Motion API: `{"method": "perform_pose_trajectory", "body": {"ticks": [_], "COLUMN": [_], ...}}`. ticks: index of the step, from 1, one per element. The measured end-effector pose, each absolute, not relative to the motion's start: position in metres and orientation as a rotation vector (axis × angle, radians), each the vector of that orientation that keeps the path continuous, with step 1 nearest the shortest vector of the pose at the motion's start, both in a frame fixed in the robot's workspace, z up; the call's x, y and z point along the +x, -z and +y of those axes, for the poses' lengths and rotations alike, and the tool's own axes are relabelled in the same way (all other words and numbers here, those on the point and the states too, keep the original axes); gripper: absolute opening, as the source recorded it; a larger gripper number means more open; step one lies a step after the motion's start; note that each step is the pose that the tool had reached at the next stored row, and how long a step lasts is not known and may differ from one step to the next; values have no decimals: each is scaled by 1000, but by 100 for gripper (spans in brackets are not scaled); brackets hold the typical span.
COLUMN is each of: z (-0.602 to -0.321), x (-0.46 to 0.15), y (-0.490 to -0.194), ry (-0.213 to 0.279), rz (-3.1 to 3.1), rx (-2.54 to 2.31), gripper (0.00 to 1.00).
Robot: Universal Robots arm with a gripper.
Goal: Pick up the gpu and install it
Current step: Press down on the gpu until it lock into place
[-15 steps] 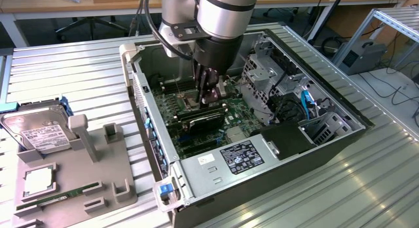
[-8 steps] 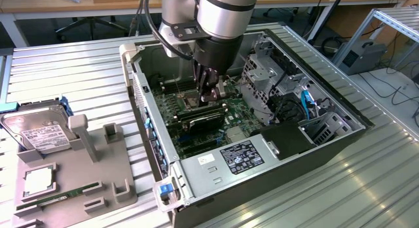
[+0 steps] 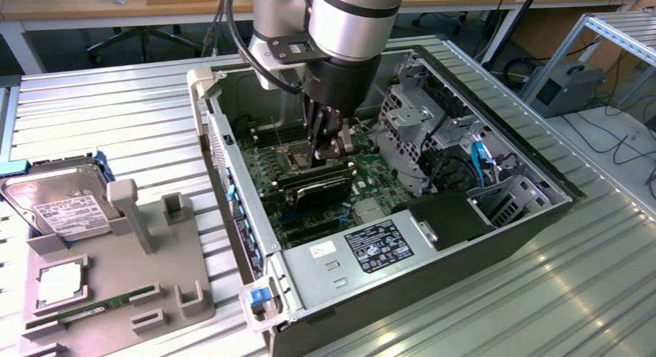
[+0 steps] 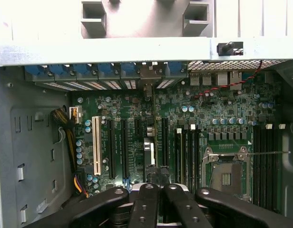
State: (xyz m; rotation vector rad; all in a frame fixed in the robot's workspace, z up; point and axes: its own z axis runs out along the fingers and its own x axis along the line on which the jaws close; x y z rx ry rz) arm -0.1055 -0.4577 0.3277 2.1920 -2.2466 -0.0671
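Dark circuit board, thin and flat, standing on edge: gpu (image 3: 316, 186) directly under the end effector (image 3: 330, 150), inside the open case (image 3: 543, 219), down against the motherboard (image 4: 222, 109) among the long black slots (image 4: 111, 147). Seen edge-on from the wrist as a narrow strip, gpu (image 4: 147, 152), running away from the fingertips toward its pale silvery bracket (image 4: 146, 78) at the rear wall. Cannot tell if fully seated

End effector (image 4: 156, 186) closed down narrow, black fingers (image 4: 177, 204) side by side, apparently pinching the gpu's upper edge

Handling, as a judgement: light, stiff, no flex to speak of, but fragile. Small parts and gold contacts easy to damage. Smooth bare board edge likely slippery under hard pads. Best taken on the long top edge near the middle, clear of components; metal bracket end the sturdier part. Straight vertical push only, any tilt likely to jam in the slot

Materials: matte green motherboard, dense with round capacitors; square metal CPU socket (image 4: 226, 171) off to one side of the fingers; blue plastic latches (image 4: 84, 70) beyond the bracket; grey sheet-steel case walls. Well away from the end effector, outside the case: ribbed aluminium tabletop (image 3: 123, 96), grey plastic holder (image 3: 113, 272) carrying a boxy silver hard drive (image 3: 67, 207) and a slim green memory stick (image 3: 92, 305)
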Motion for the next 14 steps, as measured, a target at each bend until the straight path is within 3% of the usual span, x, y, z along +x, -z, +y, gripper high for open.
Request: {"method": "perform_pose_trajectory", "body": {"ticks": [14], "z": [-458], "x": [-105], "y": [-308], "ry": [67], "rz": [-2247], "rx": [2192], "gripper": [11]}}
